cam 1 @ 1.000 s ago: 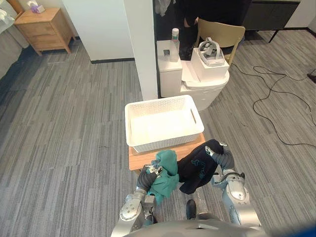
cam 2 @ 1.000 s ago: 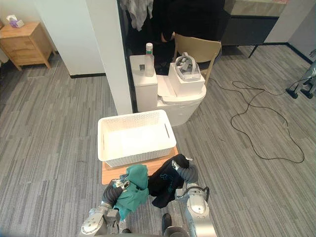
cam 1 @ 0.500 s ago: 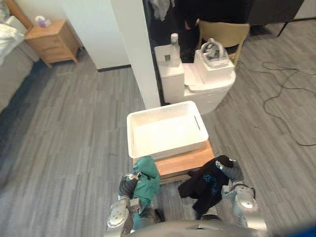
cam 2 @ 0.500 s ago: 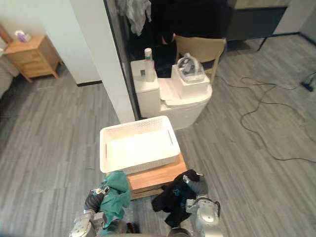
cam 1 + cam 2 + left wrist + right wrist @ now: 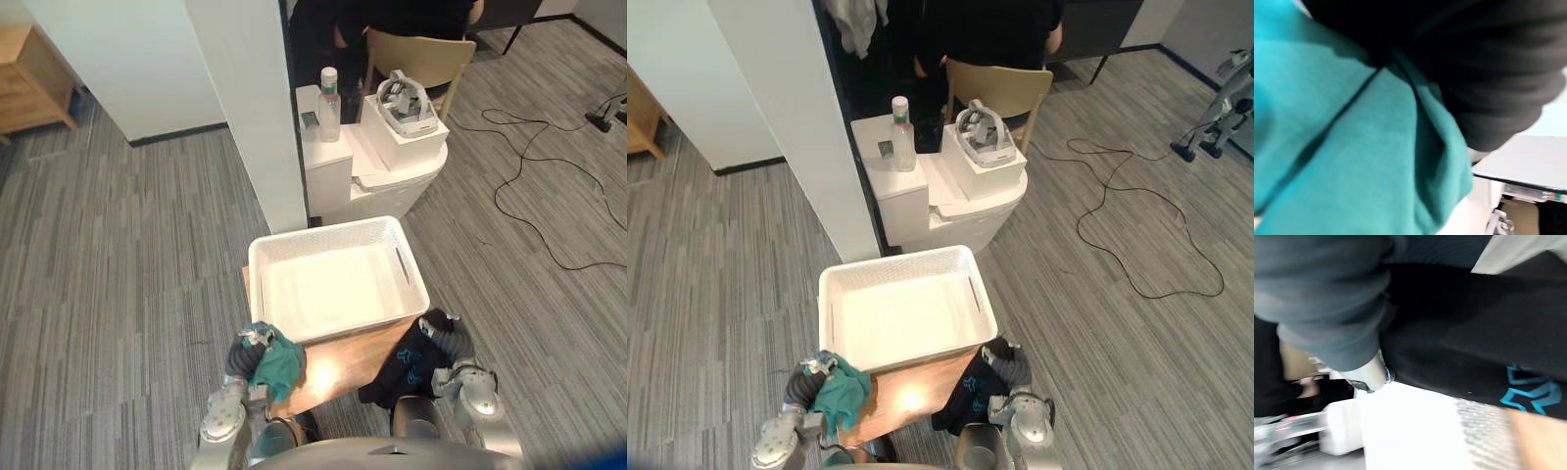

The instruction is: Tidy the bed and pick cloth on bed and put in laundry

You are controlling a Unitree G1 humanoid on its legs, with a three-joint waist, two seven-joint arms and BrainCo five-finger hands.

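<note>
Teal cloth [image 5: 281,360], crumpled, bunched in left hand [image 5: 243,351]; black cloth [image 5: 400,365], limp, gripped in right hand [image 5: 449,338].

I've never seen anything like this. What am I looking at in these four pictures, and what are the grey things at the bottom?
This is a humanoid robot, seen through its own cameras. The two wide pictures come from cameras in its head, looking down past its arms. The two close-up pictures come from cameras on its wrists, so they see the cloth from very near. Its left hand grips a teal cloth; its right hand grips a black cloth. In front of them an empty white basket sits on a low wooden table.
</note>
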